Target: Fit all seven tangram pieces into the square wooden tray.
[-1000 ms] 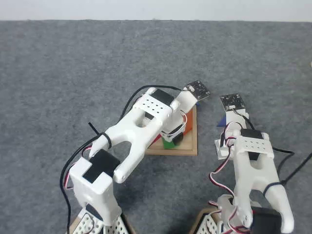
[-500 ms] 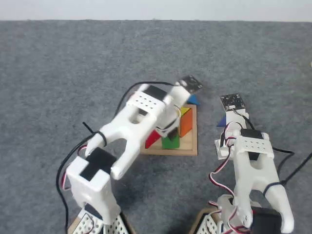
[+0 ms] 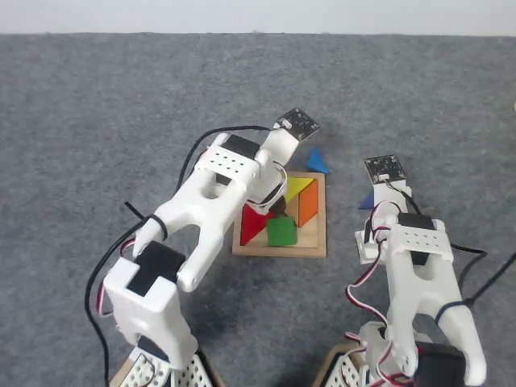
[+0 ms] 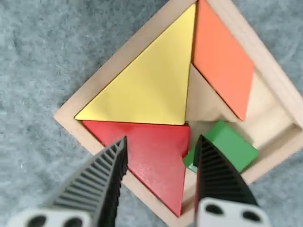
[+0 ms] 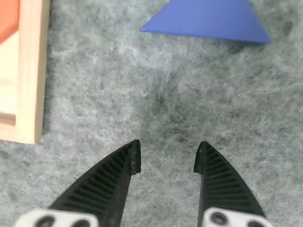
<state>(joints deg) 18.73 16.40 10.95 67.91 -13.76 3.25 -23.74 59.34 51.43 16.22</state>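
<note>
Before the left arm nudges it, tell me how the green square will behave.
The green square looks rigid and thick: likely slides, won't bend. It seems askew beside the red triangle in the wooden tray, so a push may jam it.

White arms, black cables, ribbed black left pincer, right pincer

The square wooden tray lies flat on the table. It holds a yellow triangle and a red triangle edge to edge, an orange parallelogram along its right edge, and a green square askew near its front edge. One blue triangle lies beyond the tray's far right corner, and a second blue triangle lies off its right edge.
</note>
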